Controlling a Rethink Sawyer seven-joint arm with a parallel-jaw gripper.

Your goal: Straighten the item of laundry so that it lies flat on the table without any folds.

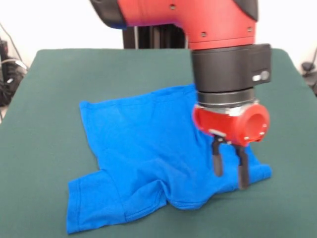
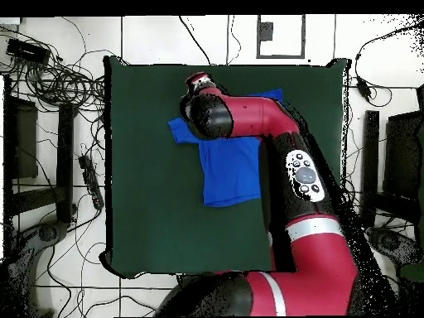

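My jaws stand apart, two black fingers (image 1: 217,163) hanging straight down with a clear gap between them, and I have hold of nothing. My gripper (image 1: 230,174) hangs over the T-shirt (image 1: 148,153), above the edge nearest the camera on the picture's right in the front view; my tips are clear of the cloth.

The T-shirt is bright blue and lies on the green table (image 1: 44,148), roughly mid-table in the front view, with bare felt all round it. It is not flat. Below my gripper the hem curls in a rounded fold, and to the left of that a sleeve-like flap juts out toward the camera with a crease running where it meets the body. The upper part of the shirt, farther from the camera, looks smoother, with only soft ripples.

From overhead, my arm (image 2: 273,132) crosses over the T-shirt (image 2: 232,170) and hides part of it; blue cloth shows on both sides of the arm, toward the table's (image 2: 149,215) far half from my base. My fingers are hidden under my wrist there.

No containers show on the table.
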